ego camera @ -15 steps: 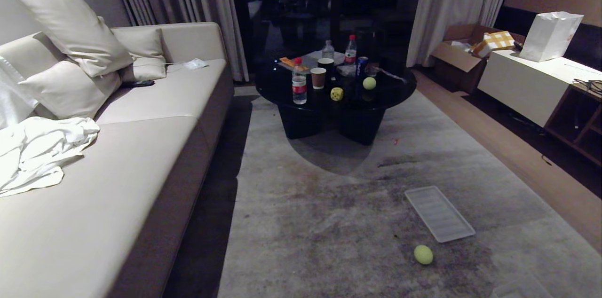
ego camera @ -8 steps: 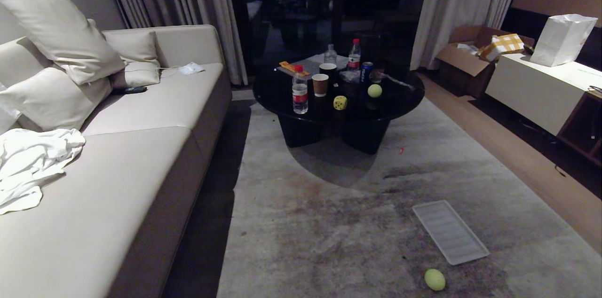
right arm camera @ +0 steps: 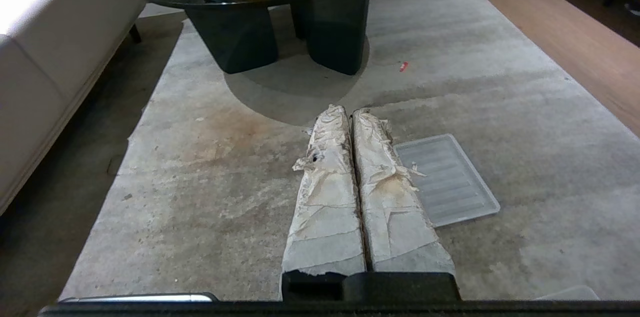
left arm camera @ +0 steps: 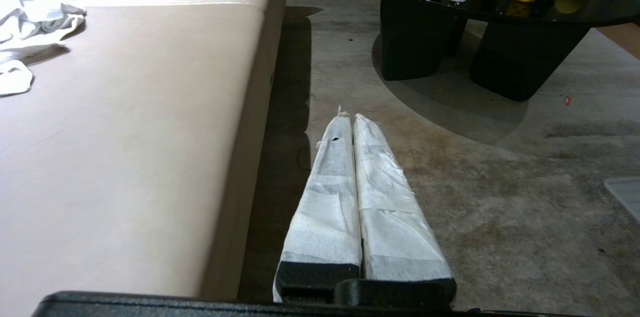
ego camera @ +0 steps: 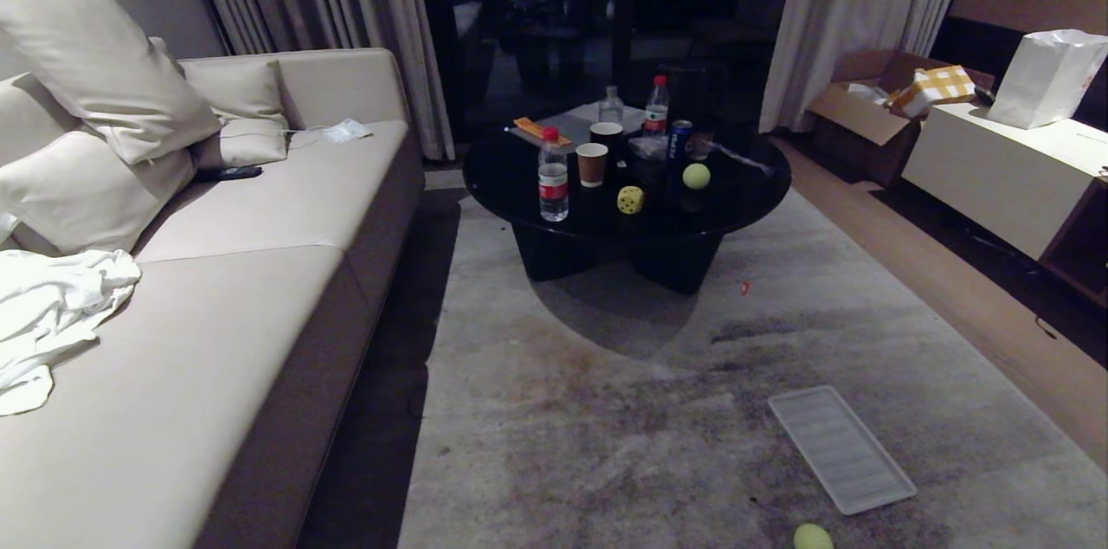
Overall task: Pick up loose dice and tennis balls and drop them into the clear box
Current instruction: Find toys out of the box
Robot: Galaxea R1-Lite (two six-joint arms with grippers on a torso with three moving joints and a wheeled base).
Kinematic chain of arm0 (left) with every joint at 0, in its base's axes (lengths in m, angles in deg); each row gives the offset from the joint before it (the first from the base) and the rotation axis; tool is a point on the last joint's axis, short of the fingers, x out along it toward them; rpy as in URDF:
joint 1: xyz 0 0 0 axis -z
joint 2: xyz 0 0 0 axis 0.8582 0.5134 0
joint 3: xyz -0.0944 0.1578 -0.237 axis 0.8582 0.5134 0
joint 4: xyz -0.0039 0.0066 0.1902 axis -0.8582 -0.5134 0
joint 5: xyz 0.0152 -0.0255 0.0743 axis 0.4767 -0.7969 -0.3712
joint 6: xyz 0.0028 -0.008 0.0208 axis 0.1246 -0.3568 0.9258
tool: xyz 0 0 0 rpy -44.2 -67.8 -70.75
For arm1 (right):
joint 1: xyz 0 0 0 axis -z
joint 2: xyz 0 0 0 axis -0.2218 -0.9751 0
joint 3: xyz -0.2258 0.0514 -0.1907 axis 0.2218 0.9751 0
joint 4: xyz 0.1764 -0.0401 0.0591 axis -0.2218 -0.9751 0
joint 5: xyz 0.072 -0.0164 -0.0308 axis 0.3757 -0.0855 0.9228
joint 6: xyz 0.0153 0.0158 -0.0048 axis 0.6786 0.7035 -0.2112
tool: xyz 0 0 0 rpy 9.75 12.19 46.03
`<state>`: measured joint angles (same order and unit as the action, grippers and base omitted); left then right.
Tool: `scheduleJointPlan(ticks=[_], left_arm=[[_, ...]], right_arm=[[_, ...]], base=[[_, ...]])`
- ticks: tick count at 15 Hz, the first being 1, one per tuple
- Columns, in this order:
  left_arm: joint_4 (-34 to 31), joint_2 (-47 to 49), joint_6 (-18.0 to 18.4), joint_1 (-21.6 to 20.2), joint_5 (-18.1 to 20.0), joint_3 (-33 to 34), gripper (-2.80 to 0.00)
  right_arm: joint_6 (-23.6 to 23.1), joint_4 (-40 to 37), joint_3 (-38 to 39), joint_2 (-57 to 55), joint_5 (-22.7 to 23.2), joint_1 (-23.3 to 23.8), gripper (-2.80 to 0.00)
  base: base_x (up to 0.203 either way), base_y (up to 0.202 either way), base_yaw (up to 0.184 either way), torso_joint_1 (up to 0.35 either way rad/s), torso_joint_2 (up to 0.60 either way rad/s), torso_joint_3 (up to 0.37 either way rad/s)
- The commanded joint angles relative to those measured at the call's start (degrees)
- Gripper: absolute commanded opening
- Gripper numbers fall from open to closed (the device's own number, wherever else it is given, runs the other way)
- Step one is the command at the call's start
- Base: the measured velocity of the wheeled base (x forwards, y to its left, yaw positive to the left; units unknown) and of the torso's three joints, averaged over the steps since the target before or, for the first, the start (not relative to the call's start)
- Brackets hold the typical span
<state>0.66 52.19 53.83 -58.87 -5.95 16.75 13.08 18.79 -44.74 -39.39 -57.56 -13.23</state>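
Both arms low and forward, nothing held. Left gripper (left arm camera: 352, 119) pressed shut, empty; right gripper (right arm camera: 350, 112) likewise, tape frayed. Just right of right fingertips: ribbed clear lid (right arm camera: 444, 179) flat on rug (ego camera: 606, 445). Nearer the base, tennis ball (ego camera: 812, 537) at view edge. Far ahead on black table (ego camera: 519, 185): yellow die (ego camera: 630, 200), second tennis ball (ego camera: 696, 176), bottle (ego camera: 552, 177) close by. Clear box not surely seen. Risks, judged: floor ball lost under the base; bottle toppled while reaching for die.
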Motion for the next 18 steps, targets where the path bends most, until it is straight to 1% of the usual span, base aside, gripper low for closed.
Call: scheduleJointPlan(ticks=[1, 4, 8, 10, 18], left_arm=[[-0.01, 0.09, 0.18, 0.02, 0.17, 0.09, -2.80], [-0.01, 0.09, -0.16, 0.02, -0.10, 0.09, -2.80], [-0.01, 0.09, 0.63, 0.02, 0.26, 0.09, -2.80], [0.08, 0.09, -0.95, 0.02, -0.27, 0.09, -2.80], [0.08, 0.09, -1.02, 0.02, -0.27, 0.09, -2.80]], right_arm=[[-0.06, 0.00, 0.44, -0.07, 0.00, -0.02, -2.80], [-0.05, 0.00, 0.44, -0.07, 0.00, -0.02, -2.80], [0.03, 0.00, 0.44, -0.07, -0.09, -0.02, -2.80], [0.03, 0.00, 0.44, -0.07, 0.00, -0.02, -2.80], [0.31, 0.00, 0.44, -0.07, -0.01, -0.02, -2.80]], base=[[0.000, 0.000, 0.000, 0.000, 0.00, 0.000], [0.000, 0.000, 0.000, 0.000, 0.00, 0.000], [-0.001, 0.002, -0.014, 0.000, 0.00, 0.002], [-0.005, 0.007, -0.136, 0.005, 0.00, 0.002], [0.000, 0.010, -0.162, 0.003, 0.00, 0.003]])
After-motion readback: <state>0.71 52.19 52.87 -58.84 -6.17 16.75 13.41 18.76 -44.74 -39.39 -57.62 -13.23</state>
